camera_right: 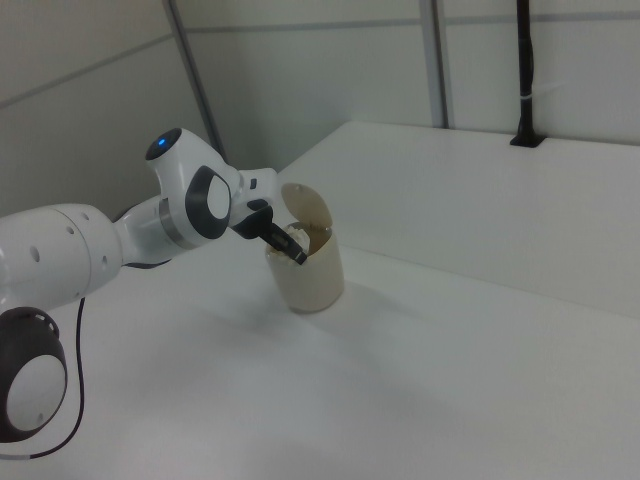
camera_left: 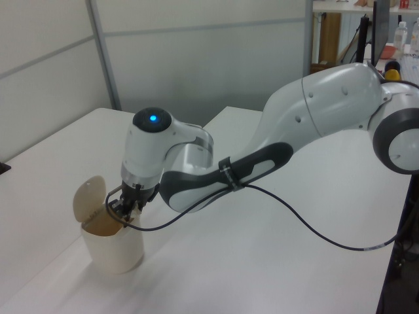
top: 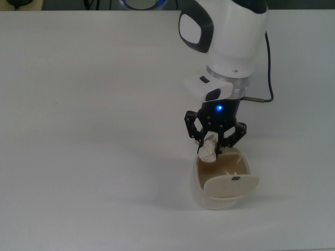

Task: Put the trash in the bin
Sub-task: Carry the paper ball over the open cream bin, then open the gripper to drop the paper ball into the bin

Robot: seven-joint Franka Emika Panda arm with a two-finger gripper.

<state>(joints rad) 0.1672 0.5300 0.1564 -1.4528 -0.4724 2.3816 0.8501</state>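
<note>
The black two-finger gripper [top: 211, 145] is clamped on the small crumpled off-white paper wad [top: 209, 148], holding it over the open mouth of the rounded cream plastic bin [top: 220, 194], flap lid up.

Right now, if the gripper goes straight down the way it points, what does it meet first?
Probably the open mouth of the small cream plastic bin: the gripper, shut on the crumpled off-white paper wad, hangs over its rim.

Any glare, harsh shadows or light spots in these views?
Top view: even light, only a faint shadow left of the bin; a blue light glows above the pincer. Left view: the same light glows on the arm. Right view: no glare on the table.
</note>
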